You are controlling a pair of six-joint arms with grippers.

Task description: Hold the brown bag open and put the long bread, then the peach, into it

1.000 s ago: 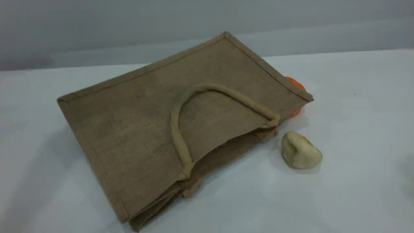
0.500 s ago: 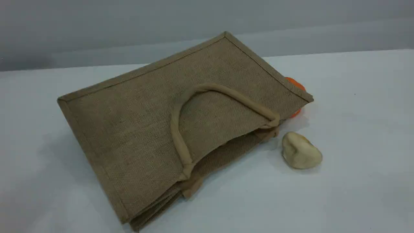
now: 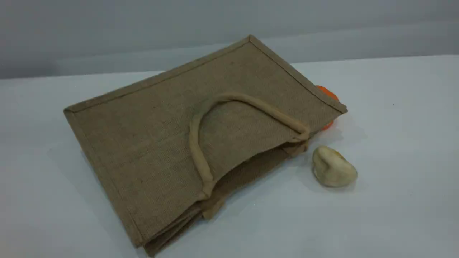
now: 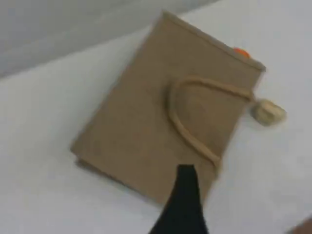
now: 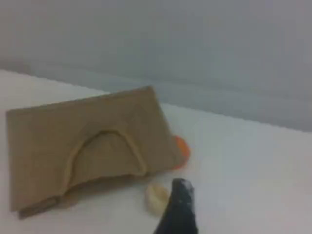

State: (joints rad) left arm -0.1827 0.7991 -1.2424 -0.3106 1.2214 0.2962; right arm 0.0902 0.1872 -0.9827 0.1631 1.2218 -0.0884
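Note:
The brown bag lies flat on the white table, its mouth slightly agape toward the front right and one beige loop handle resting on top. The left wrist view looks down on the bag from high above, with one dark fingertip of my left gripper at the bottom edge. The bag sits far off in the right wrist view, beyond my right gripper. Both grippers hang in the air with nothing in them. The long bread shows only its brown end, at the bottom right corner of the left wrist view, and the peach is out of view. Neither arm appears in the scene view.
A bright orange round fruit peeks out behind the bag's right corner. A pale beige lumpy piece lies just right of the bag's mouth. A grey wall runs along the table's far edge.

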